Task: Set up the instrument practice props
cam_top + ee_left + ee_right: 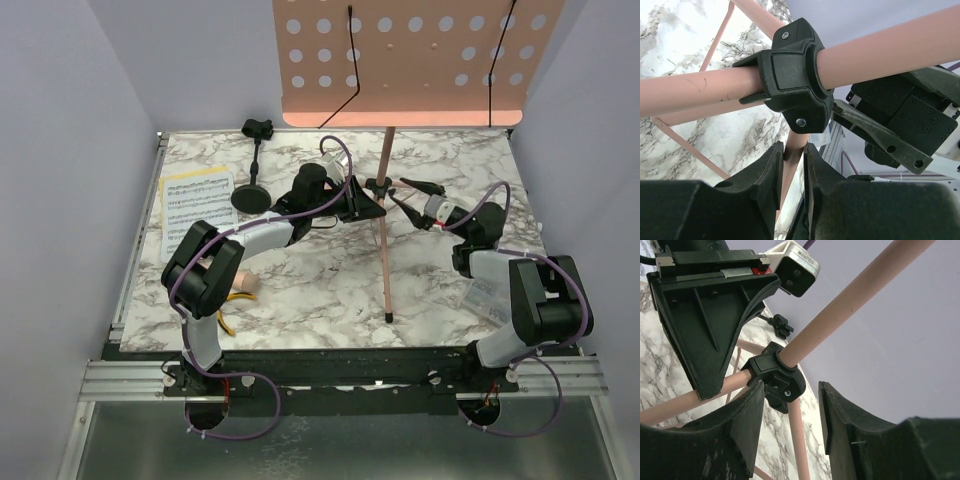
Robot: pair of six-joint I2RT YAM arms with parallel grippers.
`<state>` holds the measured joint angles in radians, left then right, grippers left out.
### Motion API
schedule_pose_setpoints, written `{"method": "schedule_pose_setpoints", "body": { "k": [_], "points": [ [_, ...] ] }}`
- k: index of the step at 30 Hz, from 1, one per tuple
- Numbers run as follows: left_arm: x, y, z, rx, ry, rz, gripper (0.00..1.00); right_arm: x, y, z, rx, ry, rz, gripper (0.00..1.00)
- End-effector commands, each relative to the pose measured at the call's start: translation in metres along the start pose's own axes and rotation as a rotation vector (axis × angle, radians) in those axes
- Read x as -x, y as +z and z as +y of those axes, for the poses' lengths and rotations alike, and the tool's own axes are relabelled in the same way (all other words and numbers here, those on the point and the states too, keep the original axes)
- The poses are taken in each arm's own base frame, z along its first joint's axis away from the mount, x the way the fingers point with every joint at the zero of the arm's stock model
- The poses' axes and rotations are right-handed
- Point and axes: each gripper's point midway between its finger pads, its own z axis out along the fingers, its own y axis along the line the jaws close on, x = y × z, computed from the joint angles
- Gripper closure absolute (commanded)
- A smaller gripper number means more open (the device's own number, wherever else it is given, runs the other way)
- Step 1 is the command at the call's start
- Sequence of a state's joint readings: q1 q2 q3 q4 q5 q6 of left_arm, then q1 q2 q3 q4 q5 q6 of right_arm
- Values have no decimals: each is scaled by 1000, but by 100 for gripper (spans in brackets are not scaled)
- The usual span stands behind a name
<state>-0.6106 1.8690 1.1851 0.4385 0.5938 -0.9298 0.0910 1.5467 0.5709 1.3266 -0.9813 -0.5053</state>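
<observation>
Tripod work at the middle of the marble desk [330, 290]: the left claw [365, 205] is clenched on a thin pink tripod leg [791, 150] just under the black collar [795, 75], likely to steady the stand while the other arm comes in. From three o'clock the right claw [790, 407] sits released, jaws apart on either side of that collar and touching nothing, so it looks lined up to take the joint on the pink pole [850, 295]. Up at twelve o'clock the pink perforated music rest [400, 60] is on the pole with no pages on it. The sheet-music pages [197, 205] lie flat at nine o'clock, the small black mic stand [250, 195] just beside them. Down at eight o'clock, half hidden by the left arm, rests the beige toy microphone [245, 285], with the yellow-handled pliers [225, 320] near it. My read: the stand comes first, pages and microphone not yet placed.
</observation>
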Motion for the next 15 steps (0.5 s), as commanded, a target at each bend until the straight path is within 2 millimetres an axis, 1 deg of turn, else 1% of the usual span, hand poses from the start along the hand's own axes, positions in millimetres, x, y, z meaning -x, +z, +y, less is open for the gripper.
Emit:
{"method": "schedule_pose_setpoints", "body": {
  "k": [1, 3, 5, 9, 10, 12, 13, 15],
  "points": [
    [-40, -18, 102, 314, -140, 85, 75, -12, 3, 12, 47, 9, 22, 50],
    [-40, -18, 102, 312, -140, 87, 75, -13, 3, 15, 57, 15, 24, 50],
    [-40, -18, 102, 311, -146, 89, 75, -19, 4, 18, 65, 19, 36, 50],
    [-41, -17, 104, 314, -147, 90, 75, -25, 6, 18, 33, 25, 56, 53],
    [-41, -17, 104, 315, -148, 91, 75, -26, 7, 16, 22, 30, 58, 57],
    [-43, -16, 104, 311, -158, 99, 75, -27, 8, 14, 2, 54, 63, 73],
    [-44, -16, 105, 311, -163, 101, 75, -27, 8, 12, -9, 77, 63, 80],
    [-42, -16, 105, 312, -159, 98, 75, -27, 9, 7, -44, 142, 67, 88]
  ]
}}
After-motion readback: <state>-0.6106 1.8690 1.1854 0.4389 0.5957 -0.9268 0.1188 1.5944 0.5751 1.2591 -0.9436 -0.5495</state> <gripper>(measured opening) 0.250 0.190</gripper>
